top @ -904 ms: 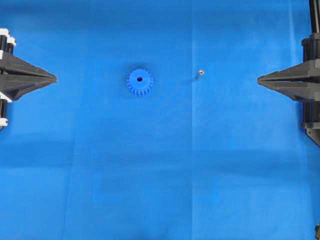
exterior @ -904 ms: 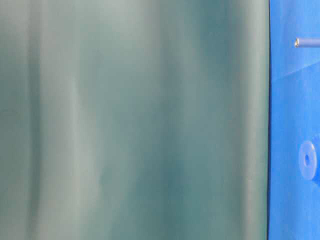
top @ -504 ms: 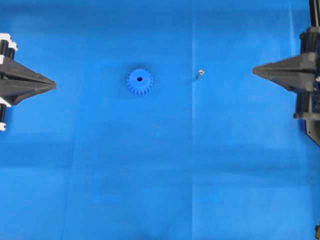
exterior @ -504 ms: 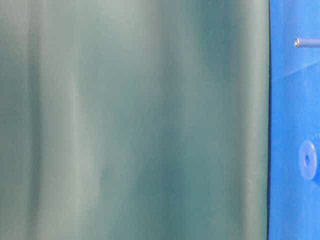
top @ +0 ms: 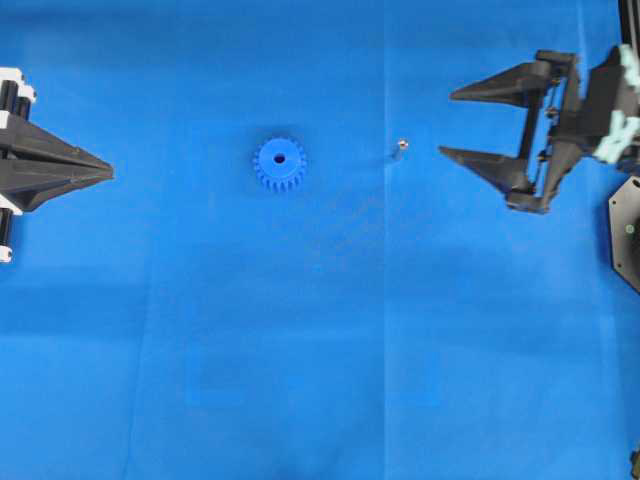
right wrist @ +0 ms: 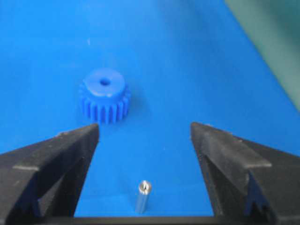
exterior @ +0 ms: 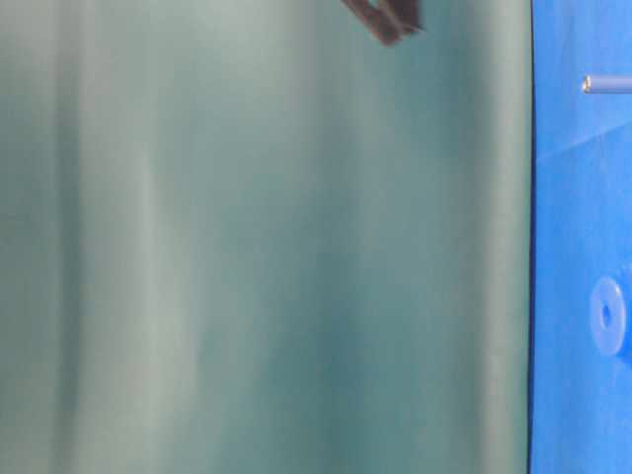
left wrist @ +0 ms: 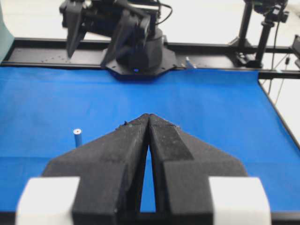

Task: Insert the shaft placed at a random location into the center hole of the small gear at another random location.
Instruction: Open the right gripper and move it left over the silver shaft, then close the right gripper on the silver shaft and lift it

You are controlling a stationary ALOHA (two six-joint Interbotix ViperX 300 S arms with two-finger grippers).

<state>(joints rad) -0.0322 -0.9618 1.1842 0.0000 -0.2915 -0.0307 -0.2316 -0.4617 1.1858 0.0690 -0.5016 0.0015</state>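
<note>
Right end effector (top: pixel 446 124) advanced, spread wide; left end effector (top: pixel 108 171) clenched; shaft (right wrist: pixel 142 196) upright.

From my overhead feed the small gear (top: pixel 279 164) lies flat on the mat (top: pixel 300 350) left of the upright shaft (top: pixel 402 145), with the left gripper (top: pixel 108 172) far left and the right gripper (top: pixel 447 123) just right of the shaft.

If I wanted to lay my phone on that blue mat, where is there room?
The whole near half of the blue mat, below the small blue toothed plastic gear in the overhead view, is bare. So is the strip between the gear and the shut left tool. It is tightest on the right, where the open right tool hangs beside the tiny upright silvery metal pin.
</note>
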